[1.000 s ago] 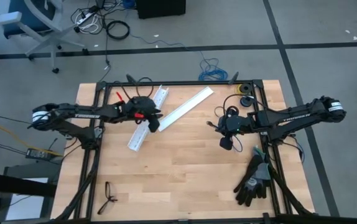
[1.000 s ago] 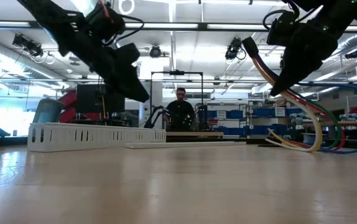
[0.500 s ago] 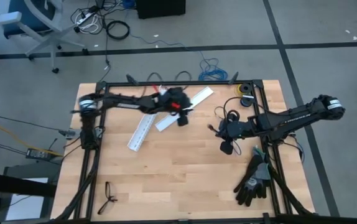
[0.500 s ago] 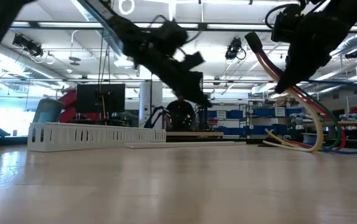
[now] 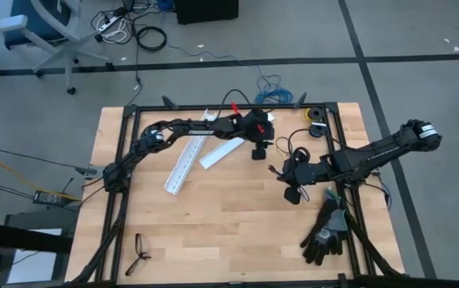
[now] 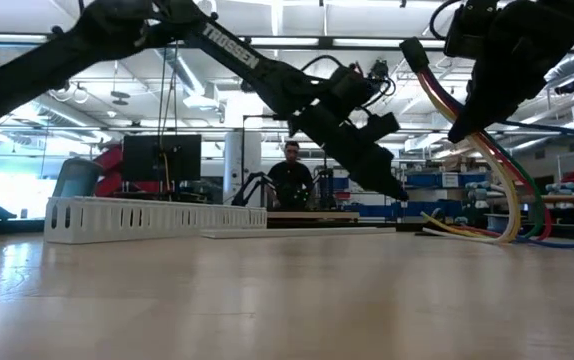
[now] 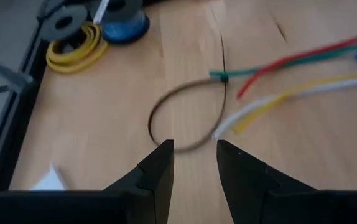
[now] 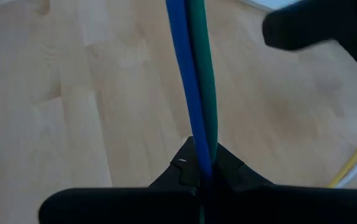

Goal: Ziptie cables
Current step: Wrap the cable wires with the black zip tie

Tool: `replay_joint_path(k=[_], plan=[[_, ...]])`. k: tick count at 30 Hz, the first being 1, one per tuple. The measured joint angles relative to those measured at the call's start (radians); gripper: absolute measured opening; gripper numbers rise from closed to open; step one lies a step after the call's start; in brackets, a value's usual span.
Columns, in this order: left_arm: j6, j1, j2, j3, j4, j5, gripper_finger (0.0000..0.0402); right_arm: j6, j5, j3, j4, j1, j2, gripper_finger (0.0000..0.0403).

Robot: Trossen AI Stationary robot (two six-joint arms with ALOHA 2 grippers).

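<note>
the cables [image 6: 487, 180] hang in a loose fan from the right gripper [image 8: 202, 163], which is clamped tight on a blue and a green strand; in the low view the coloured wires curve down from it to rest on the table [image 5: 213, 216] toward its right side. held up like that, the bundle looks to be offered so a tie can be worked around it

the ziptie [image 7: 188, 115] already stands as a dark, open loop at the point where the green, red, yellow and white strands meet, its small head sitting on the green wire. whether it circles the whole bundle or only part of it i cannot tell

the left gripper [image 7: 194, 162] reaches far across the table toward the right arm, hanging above the wood with its jaws partly open and nothing between them. the loop lies just ahead of its fingertips [image 7: 163, 155], roughly centred on the gap, not yet touched

a white slotted duct piece and a plain flat white strip lie behind, under the left arm
</note>
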Motion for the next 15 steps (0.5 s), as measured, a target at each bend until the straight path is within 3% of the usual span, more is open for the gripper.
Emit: replay_joint_path(k=[5, 10, 15], plan=[[-0.067, -0.002, 0.072, 0.104, 0.006, 0.007, 0.0131, 0.028, 0.027, 0.000, 0.000, 0.021, 0.000, 0.0000], [-0.189, -0.001, 0.169, 0.204, -0.017, 0.079, 0.0131, 0.059, 0.028, 0.000, 0.005, 0.054, 0.000, 0.0000], [-0.268, -0.004, 0.275, 0.335, -0.100, 0.029, 0.0131, 0.083, 0.036, 0.000, 0.013, 0.086, 0.000, 0.0000]])
